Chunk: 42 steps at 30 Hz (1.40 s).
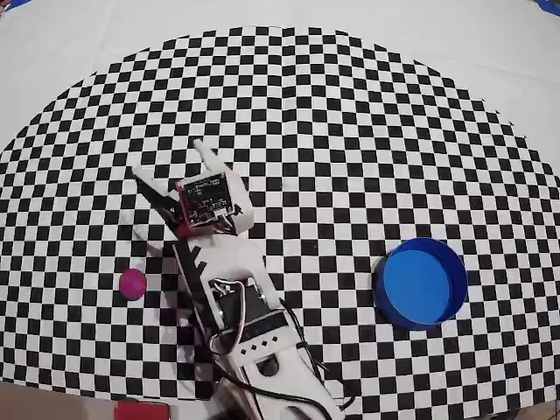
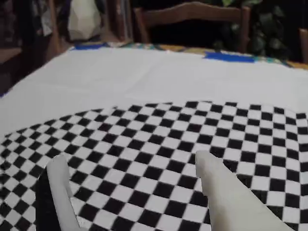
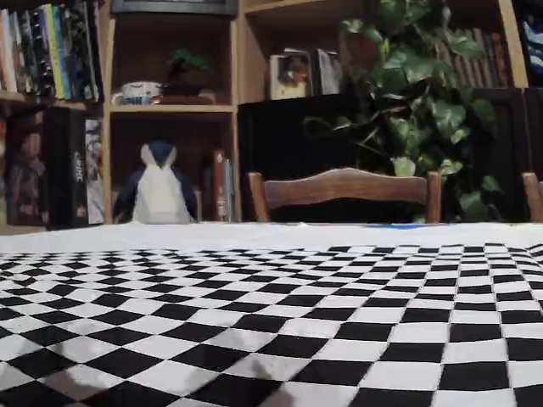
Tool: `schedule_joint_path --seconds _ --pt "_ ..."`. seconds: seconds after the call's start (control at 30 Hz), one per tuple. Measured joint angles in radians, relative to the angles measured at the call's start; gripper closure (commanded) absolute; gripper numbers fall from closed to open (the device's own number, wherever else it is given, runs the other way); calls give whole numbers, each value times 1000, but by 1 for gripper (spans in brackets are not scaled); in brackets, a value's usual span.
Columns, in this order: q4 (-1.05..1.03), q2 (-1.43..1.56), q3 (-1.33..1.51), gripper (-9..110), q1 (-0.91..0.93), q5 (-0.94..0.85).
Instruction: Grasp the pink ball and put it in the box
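A big black-and-white checkered mat lay on a white tablecloth. In the overhead view the mat had a round far edge, and the white cloth showed past it. In the fixed view the mat ran toward a wooden chair at the far side of the table. Behind the chair stood brown shelves with books. A toy penguin sat on a low shelf at the left. A leafy green plant grew at the right. The wrist view showed the same chair and the penguin far away, past the white cloth.

In the overhead view the white arm came up from the near edge of the picture and leaned to the far left. The gripper was held over the mat, and its two fingers were spread wide with nothing between them. In the wrist view the gripper showed the same, with only checkered squares in the gap.

The pink ball sat on the mat at the left of the arm, close to it but not touching. It lay nearer than the gripper. The box was round and blue, and it sat far off on the right side. The arm stood between the ball and the box. A small red thing peeked in at the near edge.
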State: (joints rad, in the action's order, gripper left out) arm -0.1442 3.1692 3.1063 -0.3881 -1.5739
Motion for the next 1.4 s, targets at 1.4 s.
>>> schedule_joint_path --seconds 1.4 --pt "20 -20 0 71 -439 0"
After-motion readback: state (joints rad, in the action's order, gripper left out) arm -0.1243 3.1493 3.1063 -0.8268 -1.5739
